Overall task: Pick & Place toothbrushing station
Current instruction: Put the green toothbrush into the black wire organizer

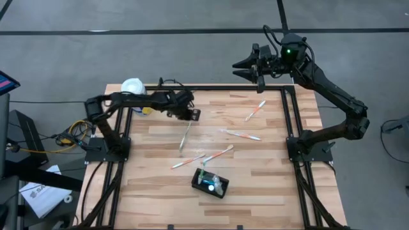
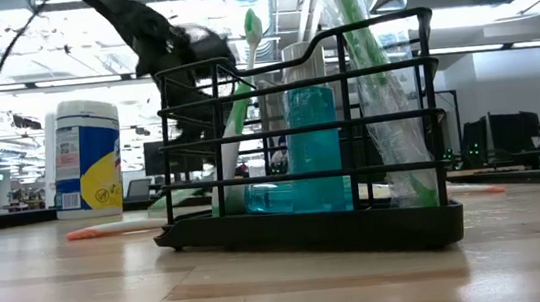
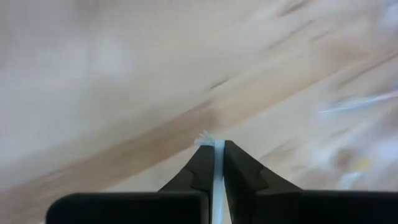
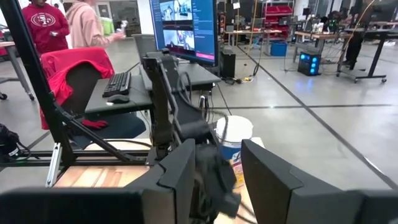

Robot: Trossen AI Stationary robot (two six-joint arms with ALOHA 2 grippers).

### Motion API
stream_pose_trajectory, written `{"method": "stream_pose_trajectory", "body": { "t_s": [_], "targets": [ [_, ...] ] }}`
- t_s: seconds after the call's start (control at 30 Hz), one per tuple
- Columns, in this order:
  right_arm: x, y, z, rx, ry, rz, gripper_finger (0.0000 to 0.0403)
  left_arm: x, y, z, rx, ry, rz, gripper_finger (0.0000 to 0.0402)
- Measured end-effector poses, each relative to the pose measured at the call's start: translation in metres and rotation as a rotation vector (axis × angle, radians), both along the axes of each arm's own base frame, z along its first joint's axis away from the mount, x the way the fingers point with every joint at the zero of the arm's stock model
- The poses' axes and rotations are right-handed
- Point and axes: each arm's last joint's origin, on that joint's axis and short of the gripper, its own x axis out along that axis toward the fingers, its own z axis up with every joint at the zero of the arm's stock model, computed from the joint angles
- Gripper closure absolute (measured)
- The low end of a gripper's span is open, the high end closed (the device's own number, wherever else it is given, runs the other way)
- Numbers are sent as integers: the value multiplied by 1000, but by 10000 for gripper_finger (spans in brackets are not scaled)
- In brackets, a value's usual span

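Note:
The toothbrushing station (image 1: 209,183) is a black wire holder standing on the table near its near edge. It holds a blue bottle and wrapped brushes, and fills the low view (image 2: 298,128). My left gripper (image 1: 192,114) is over the table's far left part, shut on a thin white-green toothbrush (image 1: 185,137). My right gripper (image 1: 254,69) is open and empty beyond the table's far edge; its own view (image 4: 217,180) shows the gap between its fingers. My left gripper pinches the toothbrush between its two fingers, near one end (image 3: 217,155). A short white tip (image 3: 205,137) sticks out past the fingertips. In the high view the rest of the brush runs from the gripper toward the table's near edge. Whether it is lifted clear, I cannot tell.
Several loose toothbrushes lie on the table: one at the far right (image 1: 255,110), one mid-right (image 1: 241,134), two near the middle (image 1: 218,154) (image 1: 188,161). A white-lidded canister (image 1: 133,86) stands at the far left corner. People and desks show in the room beyond (image 4: 50,25).

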Motion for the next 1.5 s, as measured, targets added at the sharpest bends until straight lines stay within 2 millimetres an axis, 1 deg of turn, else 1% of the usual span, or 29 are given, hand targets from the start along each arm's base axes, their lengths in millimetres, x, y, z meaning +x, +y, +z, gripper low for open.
{"method": "stream_pose_trajectory", "body": {
  "t_s": [0.07, 0.13, 0.2, 0.3, 0.37, 0.47, 0.57, 0.67, 0.77, 0.93, 1.1, 1.37, 1.5],
  "targets": [
    [0, -1, 1, -9, -12, -4, 281, -2, -1, 19, 73, -67, 16, 394],
    [-1, -1, 2, -17, -20, -6, 281, -4, -5, 43, 182, -142, 34, 394],
    [-1, -1, 2, -29, -21, -5, 281, -7, -11, 72, 328, -246, 37, 395],
    [-2, -3, 3, -30, -23, -12, 281, -13, -27, 117, 556, -404, 51, 395],
    [-2, -3, 3, -31, -23, -15, 281, -19, -42, 142, 694, -485, 67, 395],
    [-3, -4, 3, -18, -24, -19, 281, -27, -72, 171, 902, -542, 48, 395],
    [-2, -4, 3, 13, -29, -22, 281, -31, -102, 189, 1035, -579, 19, 395],
    [-2, -3, 5, 33, -43, -21, 281, -30, -130, 196, 1108, -610, -17, 395],
    [0, 0, 8, 46, -71, -21, 281, -25, -159, 197, 1143, -643, -47, 395],
    [5, 4, 9, 58, -80, -83, 281, -21, -207, 189, 1185, -640, -134, 395],
    [7, 7, 9, 155, -81, -77, 281, -24, -247, 177, 1185, -612, -202, 395],
    [11, 13, 9, 189, -79, -55, 281, -36, -300, 167, 1149, -656, -224, 396],
    [10, 12, 9, 244, -79, -59, 281, -42, -318, 161, 1151, -657, -236, 396]
  ]
}}
